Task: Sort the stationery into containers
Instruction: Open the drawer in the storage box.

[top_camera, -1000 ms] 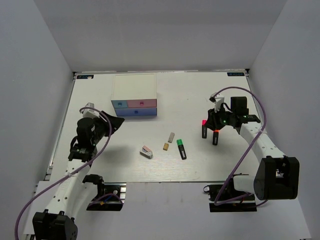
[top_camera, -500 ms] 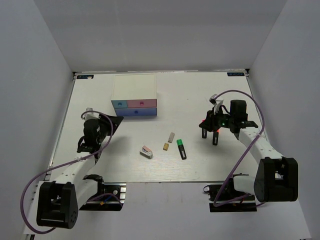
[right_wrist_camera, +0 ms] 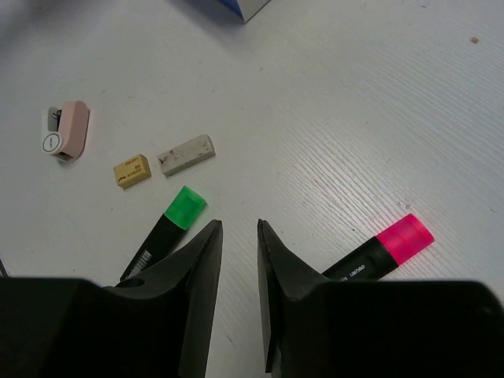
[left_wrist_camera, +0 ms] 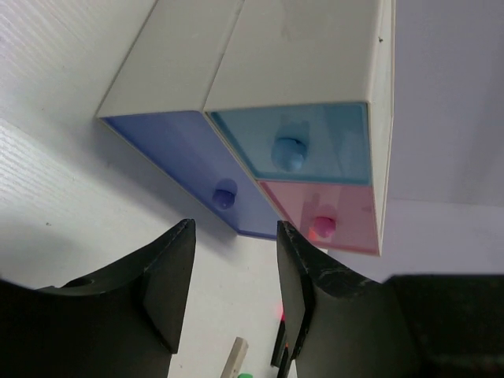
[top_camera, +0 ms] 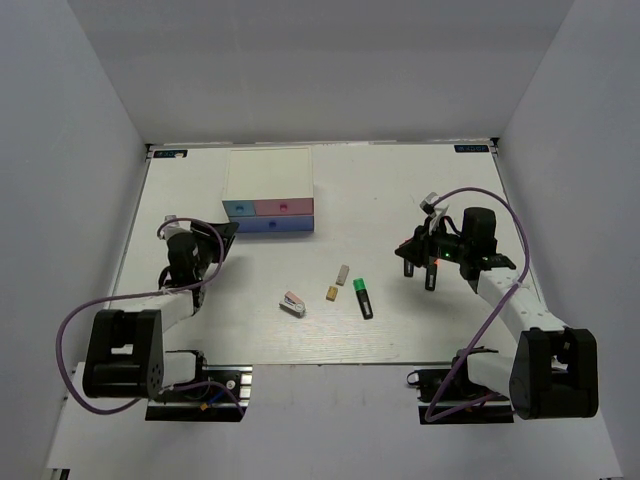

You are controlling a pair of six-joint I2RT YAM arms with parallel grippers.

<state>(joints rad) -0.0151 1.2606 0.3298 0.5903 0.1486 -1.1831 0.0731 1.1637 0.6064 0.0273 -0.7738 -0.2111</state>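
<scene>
Left gripper (left_wrist_camera: 235, 236) part-spread, empty, facing the drawer box (left_wrist_camera: 299, 55); lavender drawer knob (left_wrist_camera: 225, 194) straight ahead, not touching. Right gripper (right_wrist_camera: 240, 228) nearly pressed together, narrow gap, empty. Pink-capped highlighter (right_wrist_camera: 386, 246) lies on the table (right_wrist_camera: 354, 94) just beside it, long axis diagonal, cap pointing away.

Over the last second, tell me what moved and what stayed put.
The left gripper moved lower. The left fingers stayed pointed at the drawer box; the right fingers crept slightly left, near the pink highlighter. Nothing was gripped or released. The green highlighter, tan block, pale block, stapler piece and shut drawers did not move.
</scene>
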